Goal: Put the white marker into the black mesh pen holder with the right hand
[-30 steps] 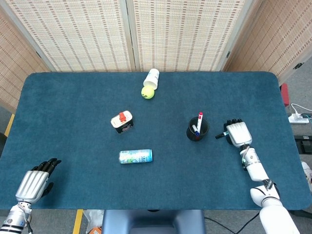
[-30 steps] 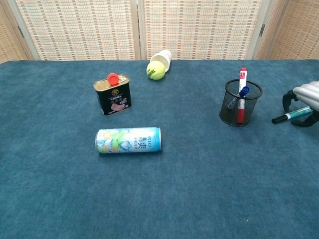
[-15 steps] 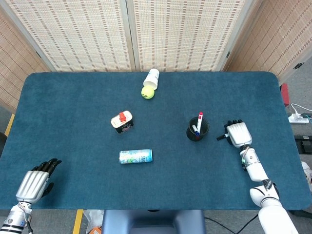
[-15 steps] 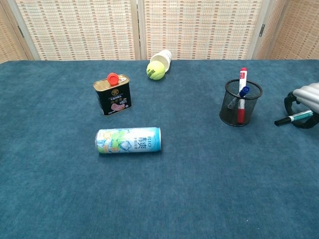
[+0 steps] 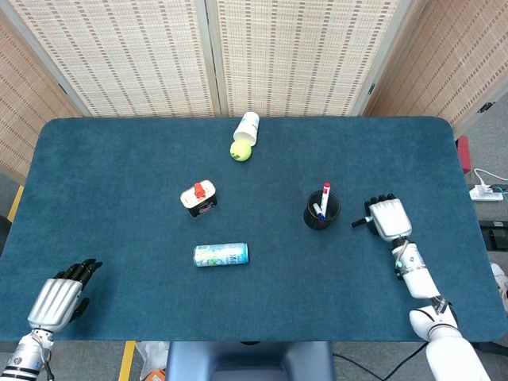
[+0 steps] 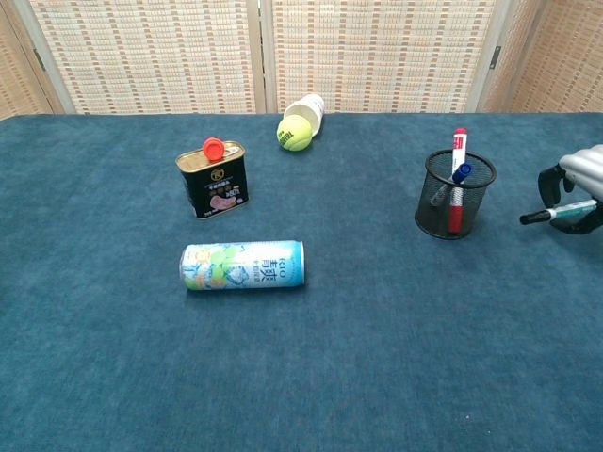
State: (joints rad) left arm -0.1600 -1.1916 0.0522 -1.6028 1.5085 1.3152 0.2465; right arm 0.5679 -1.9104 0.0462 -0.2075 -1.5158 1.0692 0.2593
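The black mesh pen holder (image 5: 321, 211) (image 6: 456, 195) stands right of the table's middle with a red-capped marker and a blue pen in it. Just to its right my right hand (image 5: 384, 217) (image 6: 577, 186) grips the white marker (image 6: 558, 214), which lies level with its black tip (image 5: 356, 222) pointing toward the holder, a little above the cloth. At the table's near left corner my left hand (image 5: 59, 294) hovers above the cloth with its fingers mostly open and nothing in it; the chest view does not show it.
A drink can (image 5: 221, 254) (image 6: 243, 266) lies on its side near the middle. A small black tin with a red cap (image 5: 198, 198) (image 6: 213, 178) stands behind it. A tennis ball (image 5: 240, 150) (image 6: 295, 133) and a tipped white cup (image 5: 248, 126) lie at the back.
My right hand has risen slightly with the marker, which now sits higher and more level in the chest view. The left hand has not moved.
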